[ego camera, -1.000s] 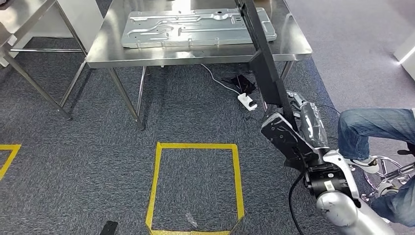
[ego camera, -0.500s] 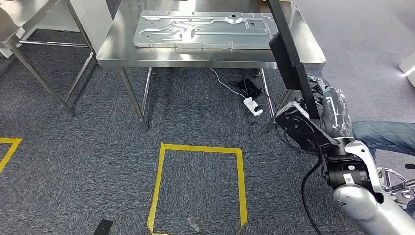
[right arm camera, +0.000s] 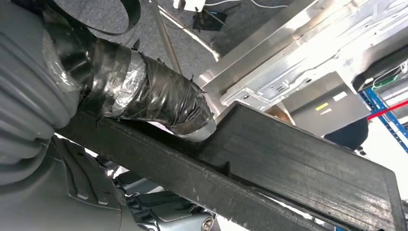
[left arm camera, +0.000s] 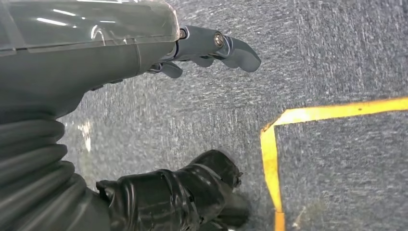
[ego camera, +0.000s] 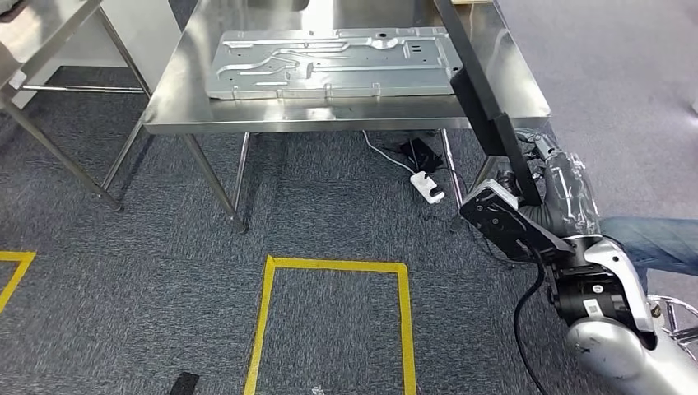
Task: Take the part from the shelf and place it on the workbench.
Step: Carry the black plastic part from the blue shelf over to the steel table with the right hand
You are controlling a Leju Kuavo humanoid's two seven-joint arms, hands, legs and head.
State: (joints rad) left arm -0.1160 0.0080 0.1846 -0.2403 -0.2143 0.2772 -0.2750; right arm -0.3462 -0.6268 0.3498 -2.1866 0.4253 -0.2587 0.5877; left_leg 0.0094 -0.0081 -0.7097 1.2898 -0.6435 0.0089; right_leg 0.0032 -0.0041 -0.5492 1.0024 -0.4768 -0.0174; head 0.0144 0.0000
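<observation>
While the grey carpet floor (ego camera: 123,271) spreads across the whole head view, the steel bench (ego camera: 346,111) stands at the far side of it on thin metal legs. On the bench top lies a large pressed sheet-metal panel (ego camera: 329,62), flat and covering much of the surface. A long black part (ego camera: 481,103) slants up from the lower right, its upper stretch crossing over the bench's right end beside the panel; the pictures do not settle whether it touches the bench. Yellow tape (ego camera: 329,267) marks a square on the carpet in front of the bench. The right hand (ego camera: 535,202), at the end of the silver right arm, is clamped on the lower end of the part; in the right wrist view its taped thumb (right arm camera: 149,96) presses on the part's broad black face, with the dark fingers under it. The left hand (left arm camera: 207,48) hangs over the carpet near a yellow tape corner, holding nothing, its fingers loosely apart. A person's leg in blue jeans (ego camera: 658,243) shows at the right edge, close to the right arm. Under the bench a white power strip (ego camera: 430,188) lies on the carpet with its cable, next to a small black bundle (ego camera: 418,151).
</observation>
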